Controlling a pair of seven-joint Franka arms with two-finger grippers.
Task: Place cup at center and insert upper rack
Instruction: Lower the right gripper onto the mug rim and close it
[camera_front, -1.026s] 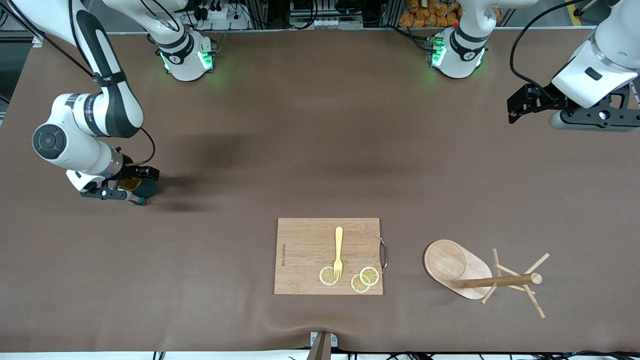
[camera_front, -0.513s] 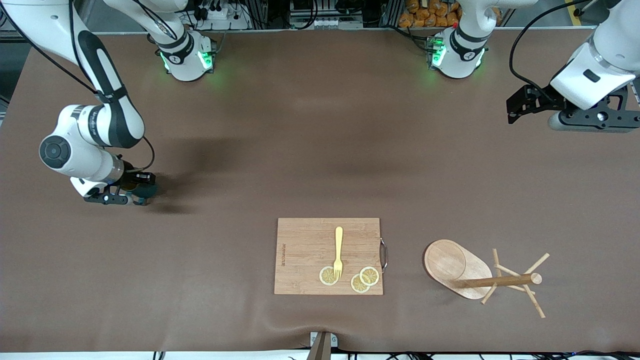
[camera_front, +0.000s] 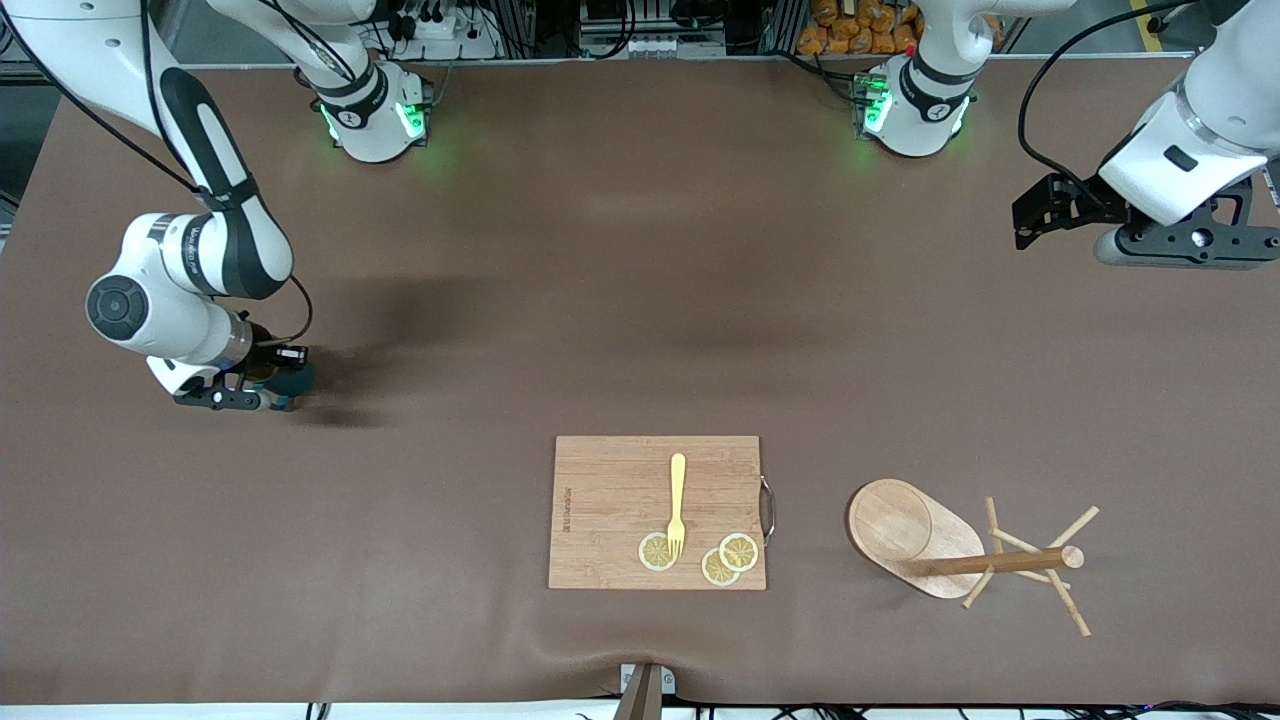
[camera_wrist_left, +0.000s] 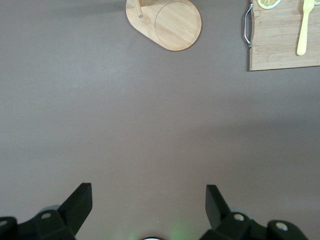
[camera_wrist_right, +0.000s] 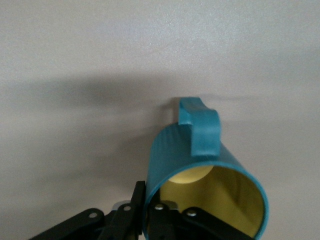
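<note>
A brown mat (camera_front: 620, 260) covers the table; at twelve o'clock runs a cluttered strip (cables, orange packets (camera_front: 860, 28)), evenly lit.

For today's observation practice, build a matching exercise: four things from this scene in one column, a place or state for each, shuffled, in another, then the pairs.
Things:
1. cup
2. fork
3. mug tree
4. left tool

Places or states:
A. standing upright on the table
B. open, over bare table
C. on the cutting board
D. its rim gripped by the right tool

Pairs: 1-D, 2-C, 3-A, 4-B
</note>
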